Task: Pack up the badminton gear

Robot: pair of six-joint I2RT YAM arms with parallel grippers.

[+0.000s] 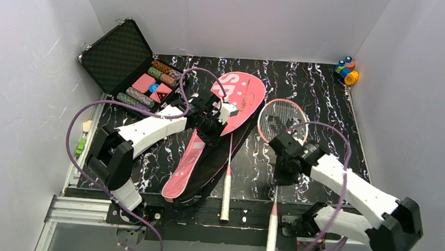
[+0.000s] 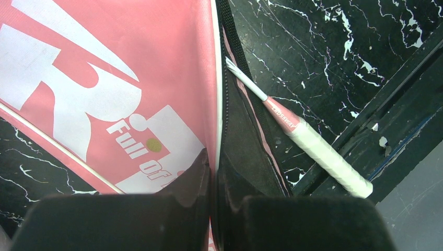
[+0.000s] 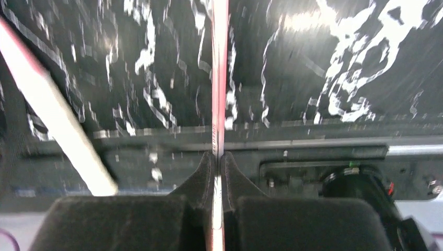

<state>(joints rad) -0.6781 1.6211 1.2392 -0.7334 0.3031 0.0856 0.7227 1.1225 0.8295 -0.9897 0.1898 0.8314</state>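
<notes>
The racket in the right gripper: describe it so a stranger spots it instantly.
Find the big pink bag in the middle and look right of it. There the right gripper pinches the shaft of a pink racket. Unlike the second racket, whose head is hidden in the bag, its strung head is out in the open.

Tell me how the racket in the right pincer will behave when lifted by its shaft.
Likely light: the racket is a thin frame with open strings. The right pincer is shut on only its slim, smooth shaft, so it may rotate or slip. Held between head and long handle, either end could dip.
</notes>
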